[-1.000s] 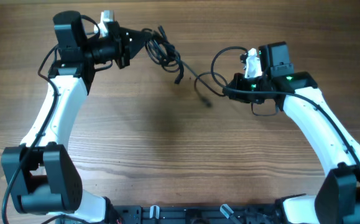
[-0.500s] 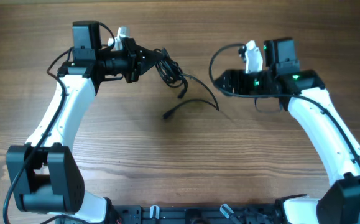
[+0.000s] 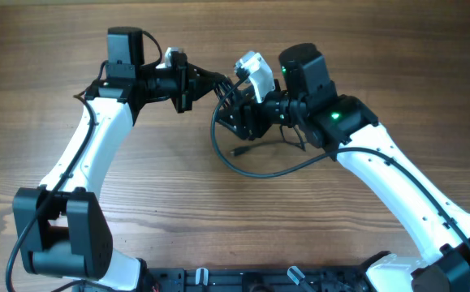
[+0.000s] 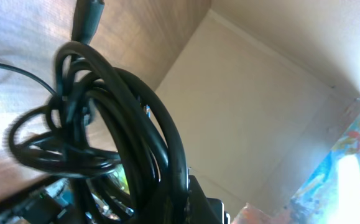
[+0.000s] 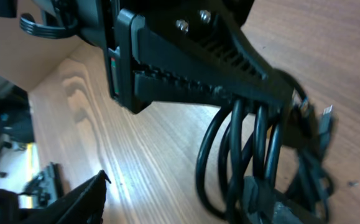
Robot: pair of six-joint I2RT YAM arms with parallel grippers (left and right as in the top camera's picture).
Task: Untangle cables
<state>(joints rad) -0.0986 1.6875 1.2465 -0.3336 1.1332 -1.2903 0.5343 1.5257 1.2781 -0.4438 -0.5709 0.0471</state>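
Black cables (image 4: pixel 124 124) fill the left gripper (image 3: pixel 214 81). Its jaws are closed on several loops of the knotted bundle and hold it off the wooden table (image 3: pixel 218 235). The right wrist view shows the fingers (image 5: pixel 80 199) of the right gripper (image 3: pixel 235 115) well apart, so we read it as open and holding nothing, with the hanging loops just beside one finger. Half a second ago this gripper stood well apart from the bundle; it has now crossed over to just beside the left jaws. Outward from both jaws, one loose strand (image 3: pixel 259 171) curves across the table, with its plug (image 3: pixel 236 151) lying free. We judge that the right gripper must next take the whole bundle over from the left gripper.
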